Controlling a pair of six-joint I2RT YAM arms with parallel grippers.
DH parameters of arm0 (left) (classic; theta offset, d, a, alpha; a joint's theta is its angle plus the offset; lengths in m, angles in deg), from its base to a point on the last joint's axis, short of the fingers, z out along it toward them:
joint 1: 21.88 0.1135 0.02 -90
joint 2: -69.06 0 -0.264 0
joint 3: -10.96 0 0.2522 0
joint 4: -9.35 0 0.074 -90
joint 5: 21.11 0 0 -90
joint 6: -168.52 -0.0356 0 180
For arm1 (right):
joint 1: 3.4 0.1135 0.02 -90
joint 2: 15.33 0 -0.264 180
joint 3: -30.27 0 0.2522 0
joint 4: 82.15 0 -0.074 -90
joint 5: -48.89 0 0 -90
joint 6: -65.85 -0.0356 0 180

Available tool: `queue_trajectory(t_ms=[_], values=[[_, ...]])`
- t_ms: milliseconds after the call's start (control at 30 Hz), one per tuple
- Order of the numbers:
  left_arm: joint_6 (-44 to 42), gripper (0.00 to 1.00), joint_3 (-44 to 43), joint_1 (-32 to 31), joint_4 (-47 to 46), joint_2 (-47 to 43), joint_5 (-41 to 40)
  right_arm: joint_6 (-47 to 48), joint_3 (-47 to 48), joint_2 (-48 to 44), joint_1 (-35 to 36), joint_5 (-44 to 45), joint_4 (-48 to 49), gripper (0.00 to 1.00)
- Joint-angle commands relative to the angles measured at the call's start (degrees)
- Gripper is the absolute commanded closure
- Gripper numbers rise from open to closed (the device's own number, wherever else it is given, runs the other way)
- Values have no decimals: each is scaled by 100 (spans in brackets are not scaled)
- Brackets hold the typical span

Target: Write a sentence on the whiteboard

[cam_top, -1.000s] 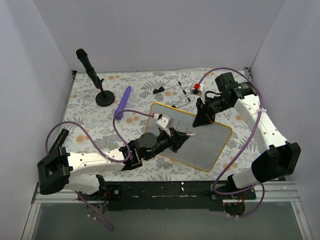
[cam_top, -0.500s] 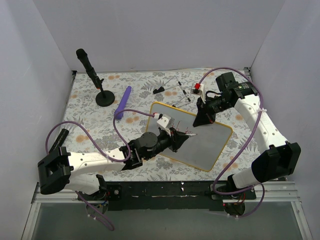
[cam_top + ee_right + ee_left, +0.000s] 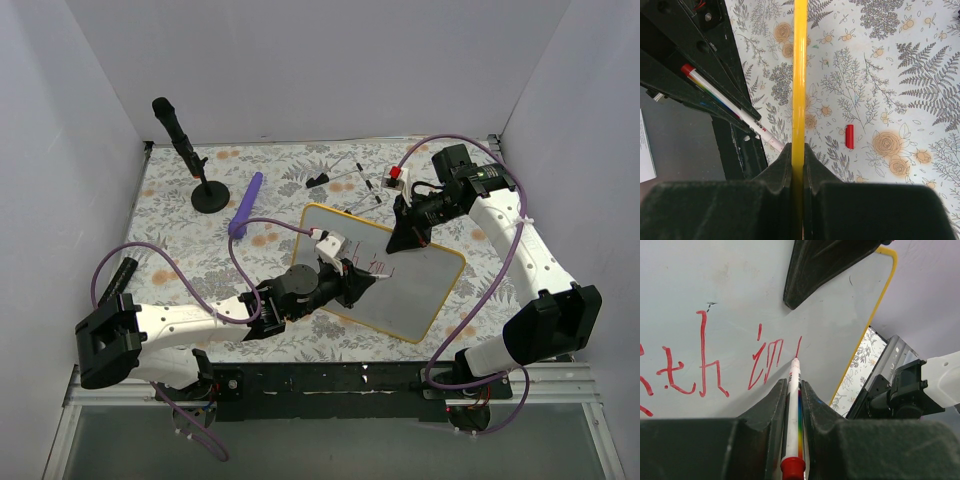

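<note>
- flowered cloth covers the table, with plain white walls round it.
- far left at the back, a black microphone stands on a round base. just right of it lies a purple stick.
- my left gripper is clenched on a white marker with a red end. its tip touches the whiteboard.
- the whiteboard is held up off the cloth right of centre, turned at an angle, between my two arms.
- the sentence, in thin red strokes, shows "ith in" from my left wrist. after that comes one short stroke, with the marker tip at its foot.
- my right gripper is clamped on the board's yellow rim at its far edge.
- a small red cylinder lies on the cloth well below that rim, apart from it.
</note>
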Motion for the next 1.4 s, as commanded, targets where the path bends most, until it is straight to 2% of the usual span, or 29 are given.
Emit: queue_trajectory(t_ms=[0, 733, 1367], values=[[-29, 100, -134, 40, 219, -61, -52, 145, 96, -227, -18, -578, 235, 99], [-232, 100, -635, 172, 17, 273, 124, 154, 105, -227, -27, -578, 226, 99], [-109, 100, -451, 242, 271, 176, 335, 163, 131, -201, -45, -578, 218, 99]])
